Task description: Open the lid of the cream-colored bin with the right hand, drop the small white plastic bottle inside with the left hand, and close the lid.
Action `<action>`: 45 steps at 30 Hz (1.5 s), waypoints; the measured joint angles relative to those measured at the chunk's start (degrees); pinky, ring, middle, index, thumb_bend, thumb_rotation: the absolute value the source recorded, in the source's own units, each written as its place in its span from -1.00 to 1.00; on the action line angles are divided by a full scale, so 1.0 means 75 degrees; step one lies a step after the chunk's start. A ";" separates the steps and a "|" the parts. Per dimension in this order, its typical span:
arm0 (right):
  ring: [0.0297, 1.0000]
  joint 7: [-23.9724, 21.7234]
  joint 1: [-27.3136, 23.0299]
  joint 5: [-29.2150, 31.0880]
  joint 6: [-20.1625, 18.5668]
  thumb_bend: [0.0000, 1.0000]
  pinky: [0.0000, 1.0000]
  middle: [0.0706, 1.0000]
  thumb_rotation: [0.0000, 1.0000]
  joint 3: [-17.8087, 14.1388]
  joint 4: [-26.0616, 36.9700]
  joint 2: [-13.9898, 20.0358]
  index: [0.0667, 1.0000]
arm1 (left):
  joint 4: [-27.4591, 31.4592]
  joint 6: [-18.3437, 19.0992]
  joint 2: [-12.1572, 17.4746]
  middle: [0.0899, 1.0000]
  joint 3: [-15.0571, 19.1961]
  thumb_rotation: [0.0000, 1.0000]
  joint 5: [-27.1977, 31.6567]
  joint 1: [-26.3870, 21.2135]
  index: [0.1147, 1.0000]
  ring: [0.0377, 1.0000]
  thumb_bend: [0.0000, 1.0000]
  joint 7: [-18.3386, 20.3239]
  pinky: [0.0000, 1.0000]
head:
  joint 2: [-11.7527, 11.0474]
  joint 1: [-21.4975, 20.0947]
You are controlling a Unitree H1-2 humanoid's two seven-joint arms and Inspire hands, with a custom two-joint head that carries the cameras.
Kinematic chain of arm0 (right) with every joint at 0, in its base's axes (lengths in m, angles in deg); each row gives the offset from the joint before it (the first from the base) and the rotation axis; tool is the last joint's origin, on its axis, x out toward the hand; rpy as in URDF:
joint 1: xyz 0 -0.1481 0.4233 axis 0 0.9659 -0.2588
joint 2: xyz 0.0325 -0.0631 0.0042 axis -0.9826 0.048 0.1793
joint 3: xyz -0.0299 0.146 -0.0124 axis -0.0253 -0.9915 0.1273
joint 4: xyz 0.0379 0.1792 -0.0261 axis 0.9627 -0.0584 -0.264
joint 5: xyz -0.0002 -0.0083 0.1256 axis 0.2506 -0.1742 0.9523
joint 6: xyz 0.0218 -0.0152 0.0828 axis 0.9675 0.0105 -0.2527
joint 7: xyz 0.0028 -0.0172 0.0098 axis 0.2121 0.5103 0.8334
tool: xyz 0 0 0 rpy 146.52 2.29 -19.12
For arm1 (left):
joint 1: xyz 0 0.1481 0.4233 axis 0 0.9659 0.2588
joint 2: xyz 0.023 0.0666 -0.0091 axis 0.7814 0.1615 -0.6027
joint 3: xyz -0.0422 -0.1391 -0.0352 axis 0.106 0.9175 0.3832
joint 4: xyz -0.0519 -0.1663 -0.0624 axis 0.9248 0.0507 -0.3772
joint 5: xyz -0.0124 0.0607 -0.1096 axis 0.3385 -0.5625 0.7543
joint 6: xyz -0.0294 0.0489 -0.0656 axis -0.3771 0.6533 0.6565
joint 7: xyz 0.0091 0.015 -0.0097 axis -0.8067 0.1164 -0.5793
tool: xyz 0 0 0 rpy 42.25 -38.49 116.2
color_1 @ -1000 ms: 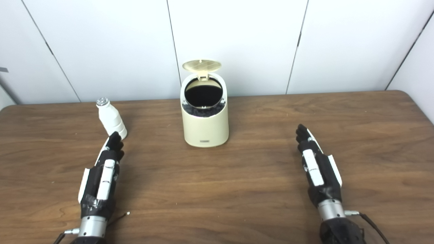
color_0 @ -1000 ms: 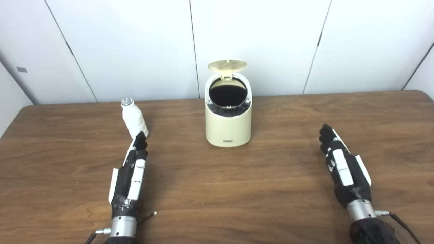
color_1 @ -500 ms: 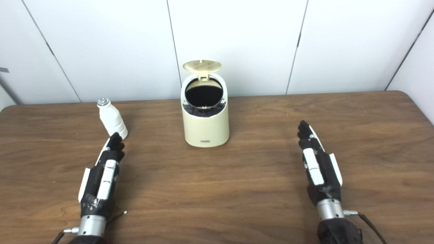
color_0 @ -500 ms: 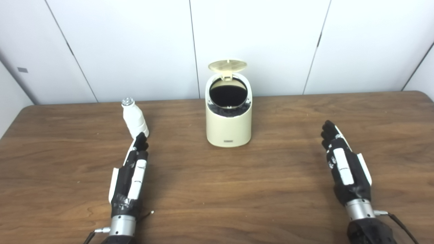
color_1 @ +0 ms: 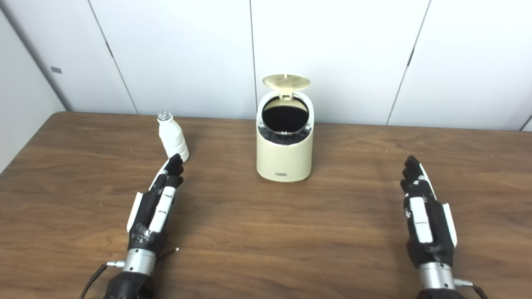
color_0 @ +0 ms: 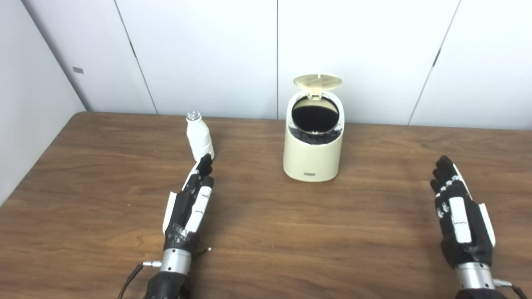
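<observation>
At centre frame the bin (color_0: 314, 153) is seen with lid (color_0: 318, 81) raised; its small front label cannot be read. Left of it the bottle (color_0: 199, 140) is stood upright, just beyond the left hand (color_0: 192, 203); the right hand (color_0: 459, 220) is kept lower right, both with fingers extended, nothing held.

Bright, even light from overhead; soft faint shadows lie on the table (color_0: 266, 232) beside each robot hand; a mild sheen on the wood, focus slightly soft throughout
</observation>
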 measured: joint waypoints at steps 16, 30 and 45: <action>0.92 0.0076 0.0144 -0.0081 -0.0360 0.33 1.00 0.89 0.55 0.0029 0.0275 0.0016 0.83 | 0.1348 0.1557 0.0002 0.85 0.0288 0.10 -0.1331 0.0373 0.83 0.89 0.32 -0.0510 0.89 | 0.0164 -0.0082; 0.96 0.0101 0.0197 -0.0056 -0.0760 0.25 1.00 0.93 0.59 0.0053 0.0396 -0.0009 0.85 | 0.2364 0.3773 0.0862 0.89 0.0557 -0.21 -0.2532 -0.0664 0.92 0.87 0.64 -0.0441 0.80 | 0.0211 -0.0082; 0.93 0.0104 0.0198 -0.0066 -0.0765 0.29 1.00 0.90 0.58 0.0056 0.0399 -0.0020 0.85 | 0.0398 0.4188 0.1707 0.86 0.0116 -0.25 -0.3276 -0.1742 0.90 0.83 0.77 -0.0236 0.66 | 0.0270 -0.0164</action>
